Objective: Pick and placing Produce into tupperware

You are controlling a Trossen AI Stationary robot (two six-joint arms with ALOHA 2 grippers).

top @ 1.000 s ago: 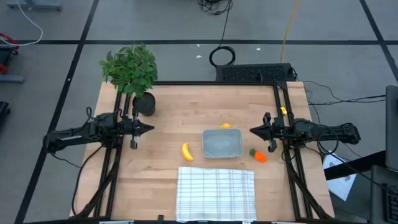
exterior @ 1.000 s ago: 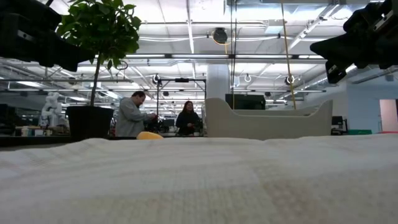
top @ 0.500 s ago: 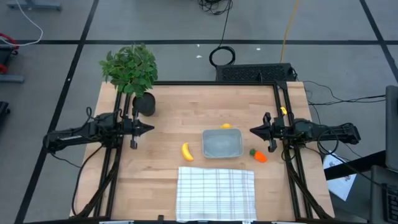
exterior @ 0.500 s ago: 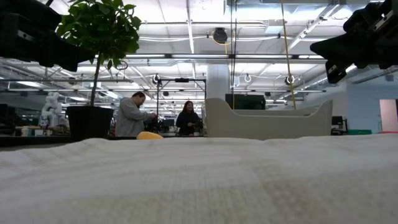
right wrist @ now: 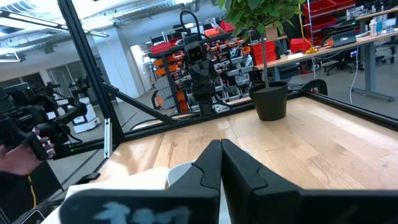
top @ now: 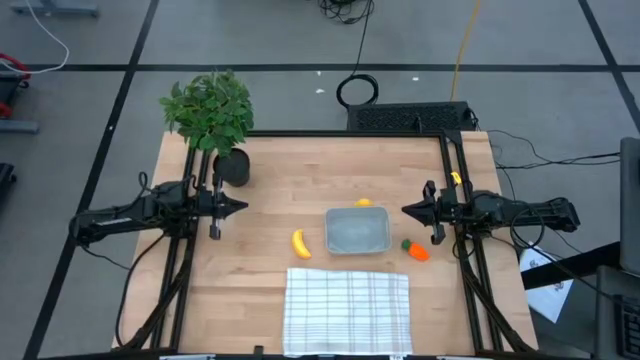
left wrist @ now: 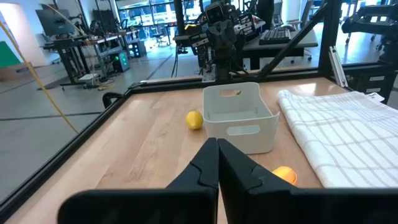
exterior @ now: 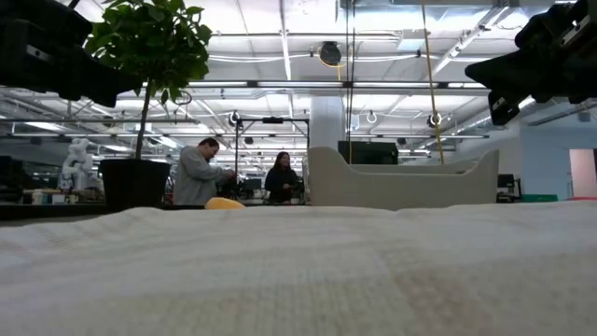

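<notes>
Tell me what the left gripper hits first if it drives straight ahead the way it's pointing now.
Probably the tupperware. The shut left gripper points across the table at it, with bare wood between. The lemon and banana sit just off that line. It is raised, so it might pass over.

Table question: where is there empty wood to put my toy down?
The widest bare wood lies behind the tupperware, between the potted plant and the table's far right corner. Another bare patch sits left of the banana and checked cloth. It is crowded around the tupperware: lemon, banana, carrot.
</notes>
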